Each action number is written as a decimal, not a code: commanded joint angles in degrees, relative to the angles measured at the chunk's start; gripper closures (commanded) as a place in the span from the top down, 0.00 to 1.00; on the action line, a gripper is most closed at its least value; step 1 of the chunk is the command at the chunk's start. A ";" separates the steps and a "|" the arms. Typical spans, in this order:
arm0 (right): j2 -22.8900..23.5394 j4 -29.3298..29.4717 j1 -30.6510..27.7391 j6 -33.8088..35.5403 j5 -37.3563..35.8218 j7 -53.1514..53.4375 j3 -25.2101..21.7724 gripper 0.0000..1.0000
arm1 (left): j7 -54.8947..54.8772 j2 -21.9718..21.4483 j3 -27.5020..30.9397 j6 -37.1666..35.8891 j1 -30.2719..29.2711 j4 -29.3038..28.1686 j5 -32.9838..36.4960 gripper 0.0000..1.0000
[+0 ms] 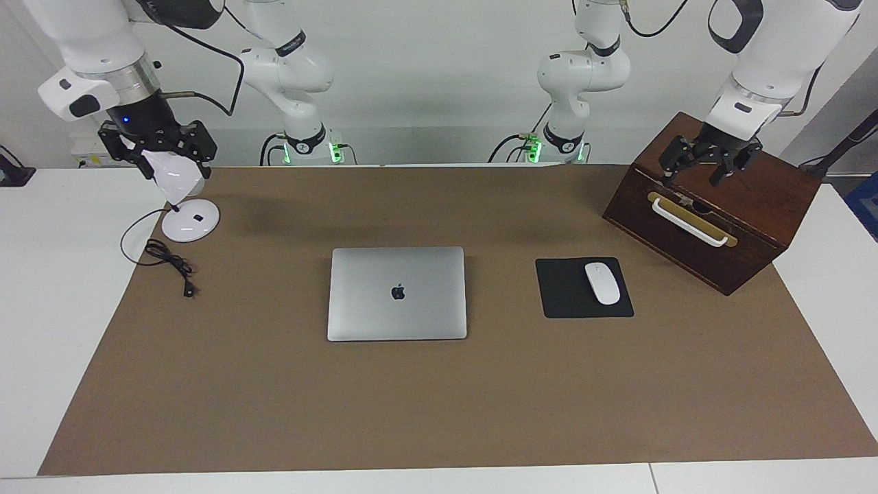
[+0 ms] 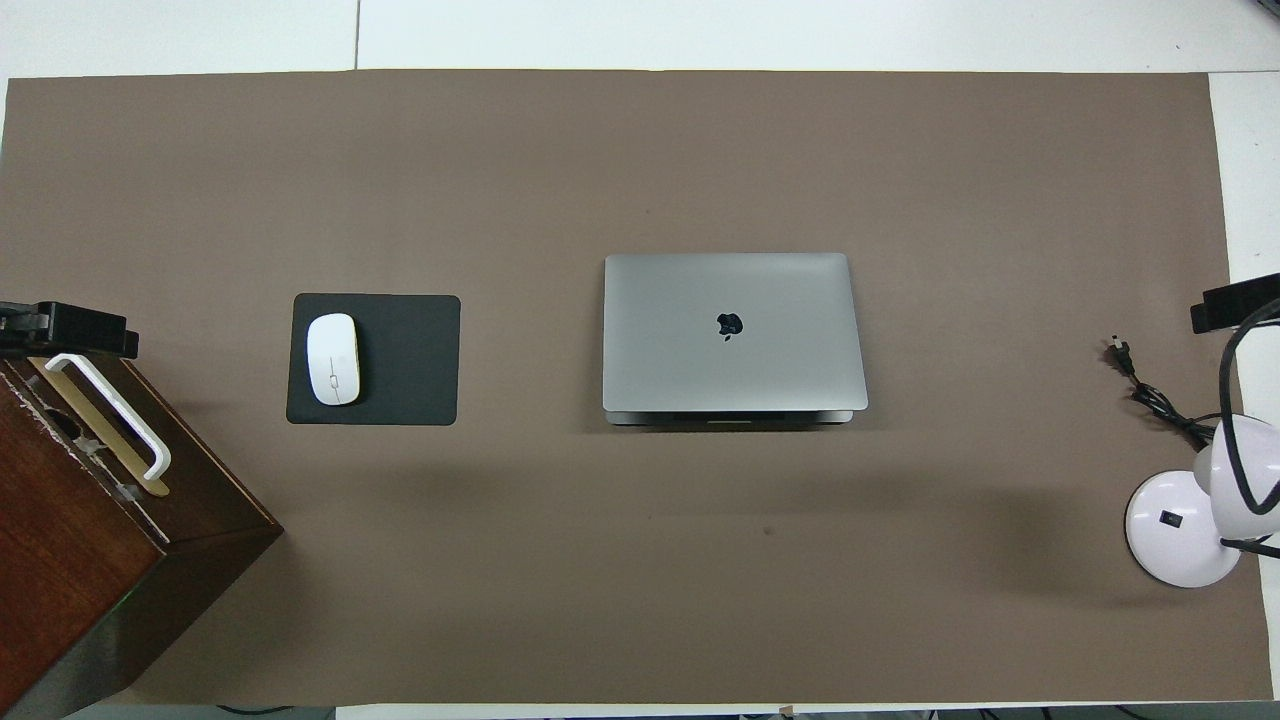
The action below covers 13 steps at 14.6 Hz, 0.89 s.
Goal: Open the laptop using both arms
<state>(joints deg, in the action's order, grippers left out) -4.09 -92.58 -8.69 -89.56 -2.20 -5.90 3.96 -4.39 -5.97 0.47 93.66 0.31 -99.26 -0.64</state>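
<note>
The silver-grey laptop [image 1: 397, 293] [image 2: 730, 330] lies shut and flat in the middle of the brown mat, logo up. Its thin front edge with the notch faces the robots. My left gripper [image 1: 693, 180] [image 2: 65, 328] hangs open over the wooden box at the left arm's end, well away from the laptop and holding nothing. My right gripper [image 1: 168, 165] [image 2: 1235, 303] hovers over the white lamp's head at the right arm's end, also well clear of the laptop. Neither arm touches the laptop.
A dark wooden box [image 1: 754, 226] [image 2: 60, 520] with a white handle stands at the left arm's end. Between it and the laptop lies a black mouse pad [image 1: 569, 295] [image 2: 410, 360] with a white mouse [image 1: 602, 283] [image 2: 333, 358]. A white desk lamp [image 1: 190, 219] [image 2: 1170, 530] and its black cable [image 1: 168, 259] sit at the right arm's end.
</note>
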 commanded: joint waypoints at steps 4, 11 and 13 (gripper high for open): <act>-1.18 -1.37 -0.63 -0.88 1.41 -0.51 0.26 1.00 | 0.35 0.78 -0.56 -0.59 -0.49 1.44 1.17 1.00; -0.92 -4.10 -1.33 -8.95 5.10 -4.20 0.08 1.00 | 0.43 0.78 -0.56 -0.50 -0.49 1.44 1.17 1.00; -0.65 -3.75 -1.51 -9.76 5.10 -4.46 -0.18 1.00 | 0.43 0.78 -0.56 -0.50 -0.49 1.44 1.17 1.00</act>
<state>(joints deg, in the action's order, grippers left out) -3.97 -95.00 -9.08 -97.68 1.28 -8.11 3.78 -4.39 -5.97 0.46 93.67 0.31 -99.26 -0.64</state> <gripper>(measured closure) 0.000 0.000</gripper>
